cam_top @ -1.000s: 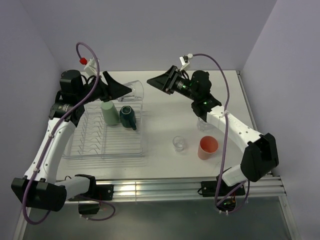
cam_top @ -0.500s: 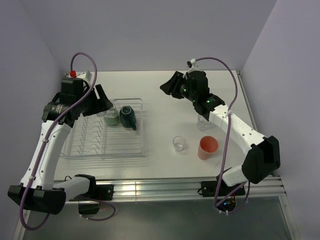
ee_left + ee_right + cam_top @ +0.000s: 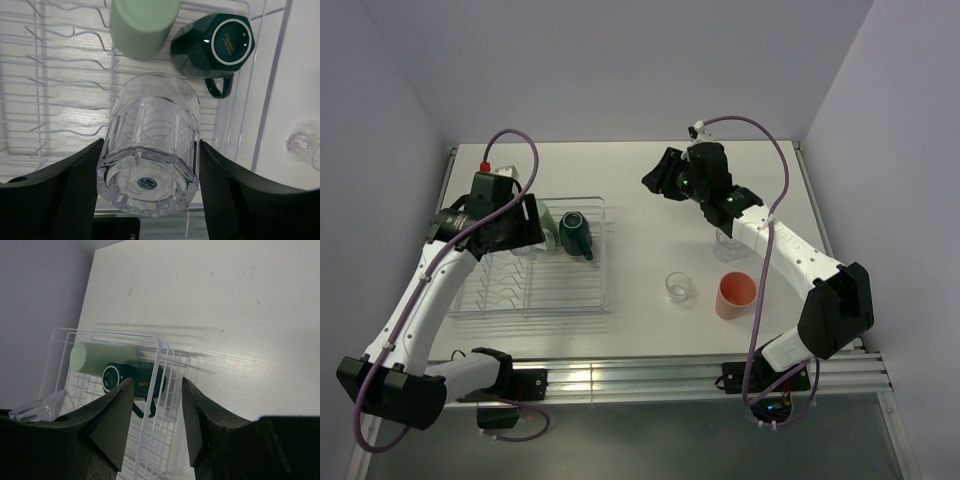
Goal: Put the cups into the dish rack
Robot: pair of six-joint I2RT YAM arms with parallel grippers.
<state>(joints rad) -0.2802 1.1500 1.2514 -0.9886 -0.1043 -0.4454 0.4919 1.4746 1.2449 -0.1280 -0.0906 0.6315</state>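
Observation:
My left gripper (image 3: pixel 150 146) is shut on a clear glass (image 3: pixel 150 120), held base toward the camera above the dish rack (image 3: pixel 60 90). In the top view this gripper (image 3: pixel 530 230) hangs over the rack's (image 3: pixel 530 313) far part. A pale green tumbler (image 3: pixel 142 22) and a dark teal mug (image 3: pixel 212 45) lie in the rack's far end. My right gripper (image 3: pixel 655 178) is open and empty above the table, right of the rack. A clear glass (image 3: pixel 677 287), a salmon-pink tumbler (image 3: pixel 735 295) and another clear glass (image 3: pixel 726 243) stand on the table.
The right wrist view shows the tumbler (image 3: pixel 100 358), the mug (image 3: pixel 137 379), the rack's rim (image 3: pixel 159 365) and the held glass (image 3: pixel 40 407). Walls close in the table at the back and both sides. The right arm's forearm (image 3: pixel 790 255) passes over the far clear glass.
My left gripper has come down and toward the near-left with the clear glass, from high by the right gripper to over the rack. The right gripper has drawn back slightly to the right.

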